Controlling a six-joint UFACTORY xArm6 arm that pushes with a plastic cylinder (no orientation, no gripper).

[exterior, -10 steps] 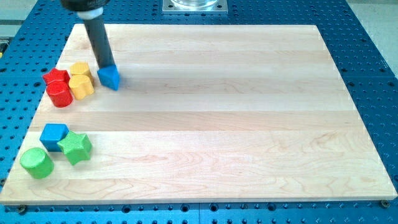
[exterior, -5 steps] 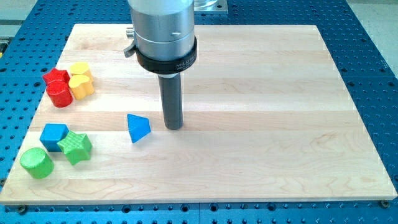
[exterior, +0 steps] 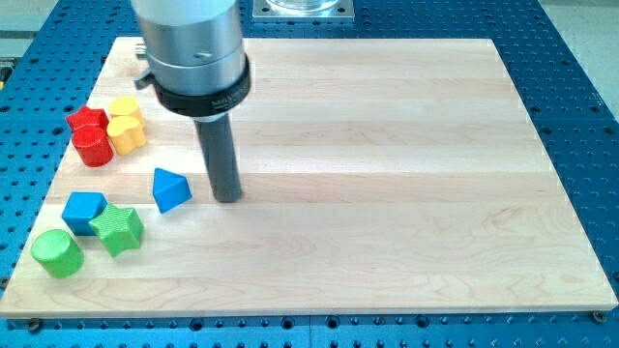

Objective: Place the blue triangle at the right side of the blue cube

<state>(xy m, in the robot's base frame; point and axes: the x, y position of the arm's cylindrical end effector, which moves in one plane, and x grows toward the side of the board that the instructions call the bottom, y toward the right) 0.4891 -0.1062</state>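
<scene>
The blue triangle (exterior: pixel 171 189) lies on the wooden board at the view's left, up and to the right of the blue cube (exterior: pixel 84 208), with a gap between them. My tip (exterior: pixel 227 197) stands on the board just right of the blue triangle, a small gap apart. The green star (exterior: pixel 118 228) touches the blue cube's lower right side.
A green cylinder (exterior: pixel 56 253) sits at the lower left below the blue cube. A red star (exterior: pixel 87 121), a red cylinder (exterior: pixel 94 147) and two yellow blocks (exterior: pixel 125 126) cluster at the upper left. The board's left edge (exterior: pixel 29 242) is close to these blocks.
The blue triangle has slid left and slightly up, closer to the blue cube. My tip has moved left with it, staying on its right side.
</scene>
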